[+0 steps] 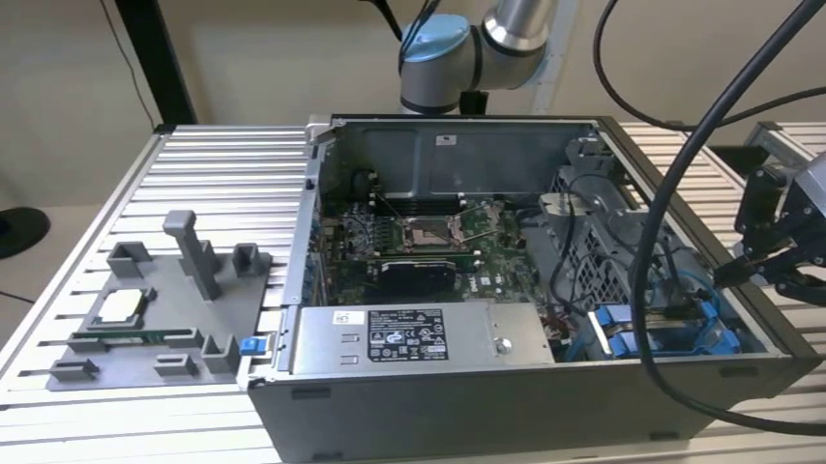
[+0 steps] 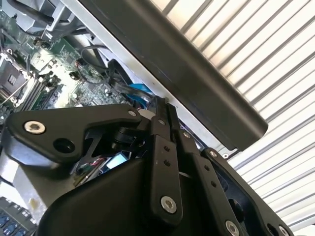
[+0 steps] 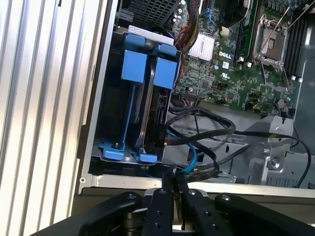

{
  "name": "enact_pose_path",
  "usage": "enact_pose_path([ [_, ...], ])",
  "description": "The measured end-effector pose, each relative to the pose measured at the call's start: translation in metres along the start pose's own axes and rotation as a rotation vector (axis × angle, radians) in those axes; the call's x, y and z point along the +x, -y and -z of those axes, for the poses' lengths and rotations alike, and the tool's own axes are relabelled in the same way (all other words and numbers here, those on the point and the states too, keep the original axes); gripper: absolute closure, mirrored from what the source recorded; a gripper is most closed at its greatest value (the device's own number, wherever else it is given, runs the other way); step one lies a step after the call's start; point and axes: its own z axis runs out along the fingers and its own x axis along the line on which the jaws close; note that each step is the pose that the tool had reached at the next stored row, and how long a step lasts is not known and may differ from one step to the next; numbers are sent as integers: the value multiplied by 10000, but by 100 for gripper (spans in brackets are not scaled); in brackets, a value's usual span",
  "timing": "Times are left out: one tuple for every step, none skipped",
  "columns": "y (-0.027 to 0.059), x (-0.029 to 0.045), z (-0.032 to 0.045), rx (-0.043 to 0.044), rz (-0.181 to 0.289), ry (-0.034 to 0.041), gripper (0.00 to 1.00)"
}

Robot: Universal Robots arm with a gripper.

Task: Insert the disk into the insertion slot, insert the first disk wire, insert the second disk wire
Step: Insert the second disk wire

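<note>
- In both wrist views the end effector (image 3: pixel 172 184) has its black fingers (image 2: pixel 162 142) pressed together, with no gap between them and nothing visibly held.
- It hangs just over the rim of the open computer case (image 1: pixel 516 406), at the exterior view's right.
- The disk (image 3: pixel 160 103) stands on edge in its blue carrier frame (image 3: pixel 134 66), seated in the insertion slot (image 3: pixel 106 108) at the case's corner.
- Black and blue cables (image 3: pixel 197 142) lie beside the disk, near the green motherboard (image 3: pixel 231 64).
- The case sits on a ribbed aluminium worktop (image 1: pixel 207 184).
</note>
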Motion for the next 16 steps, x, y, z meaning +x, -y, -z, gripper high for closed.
enact_pose_path([
  [-1, -3, 17, 0, -31, 10, 100],
  [0, -8, 38, 7, -68, 27, 100],
  [-1, -15, 61, 21, -111, 48, 100],
  [-2, -21, 86, 39, -157, 67, 100],
  [-3, -27, 110, 58, -206, 88, 100],
  [-4, -34, 130, 76, -254, 112, 100],
  [-4, -35, 137, 88, -288, 117, 100],
  [-4, -35, 137, 94, -307, 118, 100],
  [-4, -35, 137, 98, -318, 118, 100],
  [-4, -35, 137, 101, -327, 119, 100],
  [-5, -33, 138, 103, -333, 119, 100],
  [-5, -29, 139, 103, -334, 119, 100],
  [-6, -25, 140, 102, -335, 119, 100],
  [-7, -18, 142, 102, -336, 120, 0],
  [-7, -10, 145, 101, -334, 119, 0],
  [-8, -3, 146, 96, -323, 118, 0],
])
